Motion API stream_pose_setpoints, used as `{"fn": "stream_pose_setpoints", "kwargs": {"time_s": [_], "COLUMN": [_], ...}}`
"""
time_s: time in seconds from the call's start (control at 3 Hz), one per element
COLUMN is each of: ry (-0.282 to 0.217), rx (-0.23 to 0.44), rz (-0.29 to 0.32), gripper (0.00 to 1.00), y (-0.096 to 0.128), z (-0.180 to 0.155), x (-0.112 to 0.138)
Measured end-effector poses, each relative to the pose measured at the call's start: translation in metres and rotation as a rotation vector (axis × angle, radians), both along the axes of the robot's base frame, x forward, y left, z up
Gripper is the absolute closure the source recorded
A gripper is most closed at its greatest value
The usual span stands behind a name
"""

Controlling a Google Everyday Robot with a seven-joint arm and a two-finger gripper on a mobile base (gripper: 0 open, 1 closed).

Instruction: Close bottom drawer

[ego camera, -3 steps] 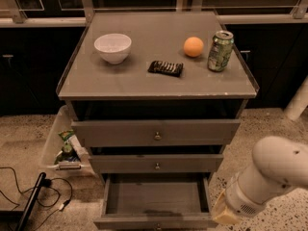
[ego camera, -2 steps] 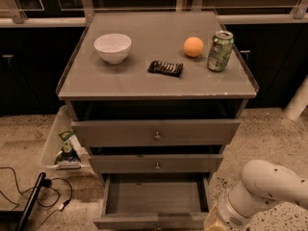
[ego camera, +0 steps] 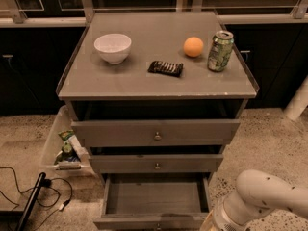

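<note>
Since the earlier frame the arm (ego camera: 269, 196) has sunk lower at near right. Its gripper (ego camera: 210, 224) sits at the bottom edge, just beside the right front corner of the bottom drawer (ego camera: 154, 196); whether it is open I cannot tell. The drawer stands pulled well out. Step in hand: approach. Next move likely needs contact on the drawer front, then a straight push toward the far side.

White, dark-specked rounded arm (ego camera: 272, 196); tan tool (ego camera: 210, 224) at bottom edge

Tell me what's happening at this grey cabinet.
A robot's white arm reaches in from the lower right. Its gripper is low at the picture's bottom edge, just right of the grey wooden bottom drawer. That drawer is pulled well out, looks empty and is not yet closed. On the grey cabinet top sit a white bowl, a round orange fruit, a green drink can and a dark snack packet.
</note>
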State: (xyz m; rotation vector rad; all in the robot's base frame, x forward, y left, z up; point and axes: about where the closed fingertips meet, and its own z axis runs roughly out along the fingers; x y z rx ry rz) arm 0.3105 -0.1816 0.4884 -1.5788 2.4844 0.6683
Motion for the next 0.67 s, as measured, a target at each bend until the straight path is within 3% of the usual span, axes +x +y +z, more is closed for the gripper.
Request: {"fn": "stream_pose_setpoints", "kwargs": {"time_s": [0.33, 0.67], "ry": [-0.002, -0.050], "rx": [0.042, 0.081], "rz": [-0.049, -0.085], "gripper": [1.00, 1.00], "y": [0.007, 0.005], "z": [-0.063, -0.124], "x": [-0.001, 0.014]}}
